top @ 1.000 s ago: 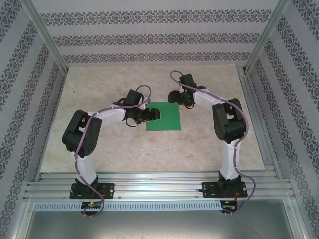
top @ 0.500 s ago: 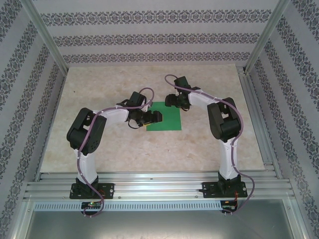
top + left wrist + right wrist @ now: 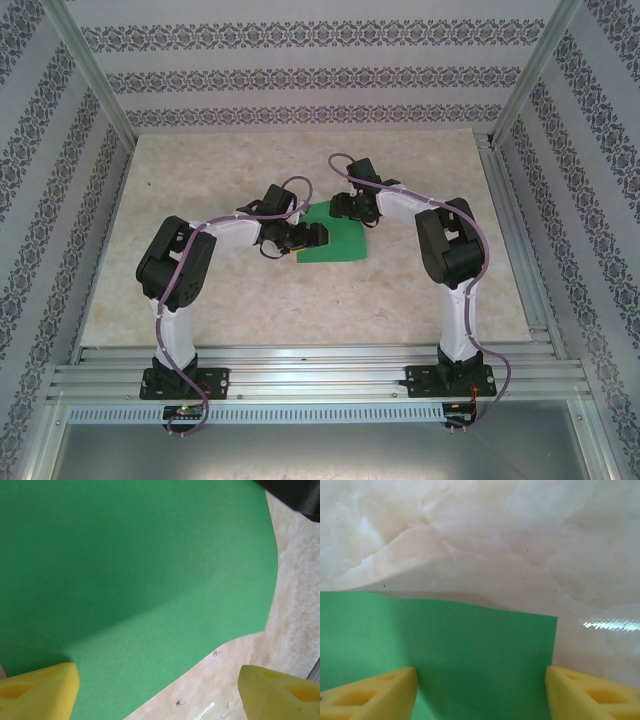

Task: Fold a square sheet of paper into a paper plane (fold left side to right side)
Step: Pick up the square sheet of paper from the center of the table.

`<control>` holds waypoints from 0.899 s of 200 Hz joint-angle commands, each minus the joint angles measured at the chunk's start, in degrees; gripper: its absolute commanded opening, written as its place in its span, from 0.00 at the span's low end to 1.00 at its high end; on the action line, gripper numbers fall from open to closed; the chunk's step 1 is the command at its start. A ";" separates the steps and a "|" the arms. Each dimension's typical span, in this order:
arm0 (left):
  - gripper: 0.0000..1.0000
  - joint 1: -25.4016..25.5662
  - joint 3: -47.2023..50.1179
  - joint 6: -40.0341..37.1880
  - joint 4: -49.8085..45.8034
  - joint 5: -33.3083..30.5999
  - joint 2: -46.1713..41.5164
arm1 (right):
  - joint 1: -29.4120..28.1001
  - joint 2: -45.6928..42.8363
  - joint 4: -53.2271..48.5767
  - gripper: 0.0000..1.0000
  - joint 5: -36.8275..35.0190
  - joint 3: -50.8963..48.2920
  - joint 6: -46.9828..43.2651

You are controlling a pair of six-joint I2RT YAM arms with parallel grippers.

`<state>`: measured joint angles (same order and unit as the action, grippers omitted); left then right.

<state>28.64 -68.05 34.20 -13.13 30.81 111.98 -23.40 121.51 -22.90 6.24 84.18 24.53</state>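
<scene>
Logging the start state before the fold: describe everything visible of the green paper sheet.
The square sheet of paper is thin, plain bright green, unmarked and uncreased. It lies on the marbled table between the arms, its edges bowed and wavy, not flat. The left pincer hangs over its left edge, the right pincer over its far edge near a corner; contact cannot be told.

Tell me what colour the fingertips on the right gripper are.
Yellow. The fingertips show best in the right wrist view, over the square sheet of paper.
</scene>
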 commanded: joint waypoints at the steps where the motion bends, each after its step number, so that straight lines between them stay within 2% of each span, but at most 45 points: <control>1: 0.84 0.92 -0.87 0.32 0.29 -0.41 1.33 | -1.41 -2.12 -2.25 0.60 4.98 -1.56 0.96; 35: 0.84 0.87 -1.12 -0.47 -0.29 -0.05 -0.53 | -0.39 -5.26 -0.86 0.42 8.30 -3.06 1.13; 73: 0.87 -0.40 -0.87 -2.58 -3.07 -0.17 -8.17 | 1.56 -12.08 2.94 0.25 13.08 -7.76 3.39; 116: 0.90 -6.06 4.18 -2.28 -4.22 1.41 -20.73 | 5.31 -22.29 11.24 0.23 21.16 -16.53 9.33; 143: 0.93 -10.41 8.99 2.59 -0.57 7.84 -26.39 | 8.18 -30.63 18.76 0.23 27.59 -23.58 16.11; 180: 0.97 -10.89 13.06 13.07 10.56 17.31 -29.88 | 11.12 -41.48 28.33 0.23 35.40 -30.17 26.82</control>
<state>17.63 -57.45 38.48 -11.92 39.05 83.83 -13.50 86.67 -5.28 33.36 57.28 41.65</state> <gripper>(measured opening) 0.965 0.232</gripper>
